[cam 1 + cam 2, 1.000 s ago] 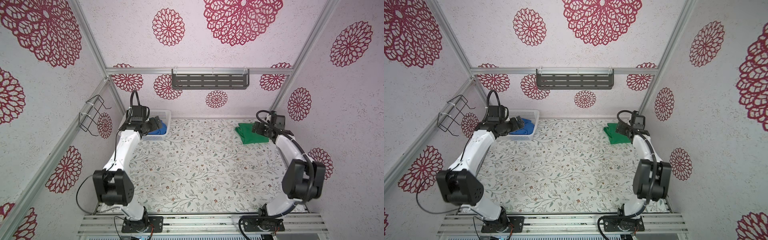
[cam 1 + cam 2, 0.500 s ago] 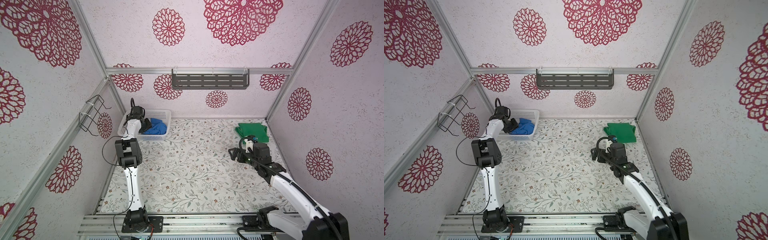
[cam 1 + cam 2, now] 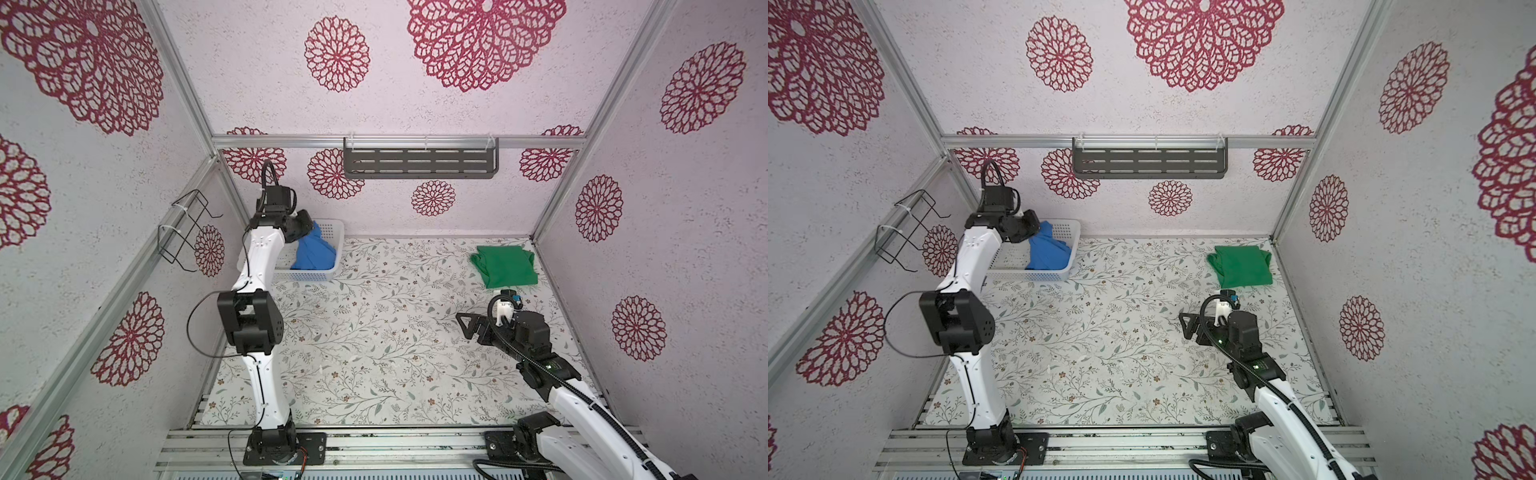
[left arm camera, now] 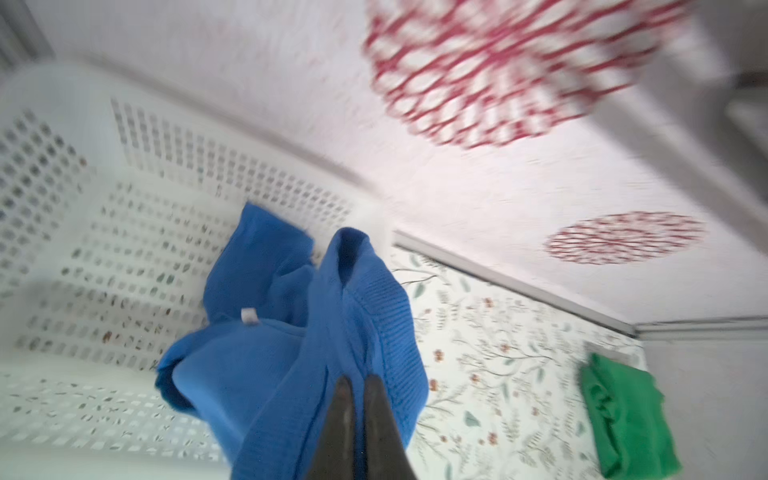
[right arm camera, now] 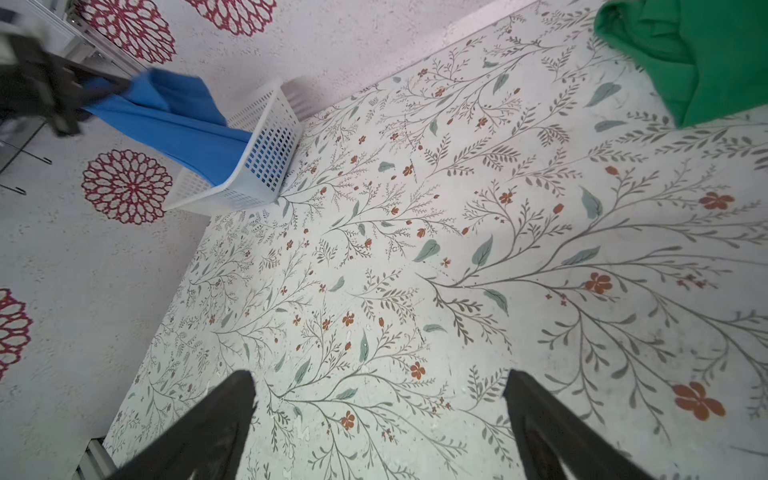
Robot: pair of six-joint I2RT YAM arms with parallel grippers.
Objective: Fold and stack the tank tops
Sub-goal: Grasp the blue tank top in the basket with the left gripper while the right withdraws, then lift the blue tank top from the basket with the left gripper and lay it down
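1. The left gripper [image 4: 355, 384] is clamped shut on a bunched fold of the blue top [image 3: 313, 255], at the upper left of both top views. The cloth hangs from the pinch, and its lower part lies inside the basket [image 3: 305, 275].
2. The green top [image 3: 505, 266] lies folded on the table [image 3: 374, 332] at the upper right of both top views, well apart from the basket.
3. The right gripper [image 5: 379, 374] stands wide open and empty. It hovers over bare table right of centre, just below the green top in the frame.
4. The step in hand looks like drawing the blue top out of the basket. Lift it straight up until the trailing hem clears the rim. A sideways pull too soon would likely drag or tip the light basket.
5. Then carry it toward the bare middle of the frame. Lower it with a slow drag, so the cloth lays itself out rather than dropping in a heap.
6. The pinch holds a bunch, not an edge, so the top will probably land crumpled. The right gripper should take a free corner to spread it.
7. Keep the blue top clear of the green top, so the finished fold is not disturbed.
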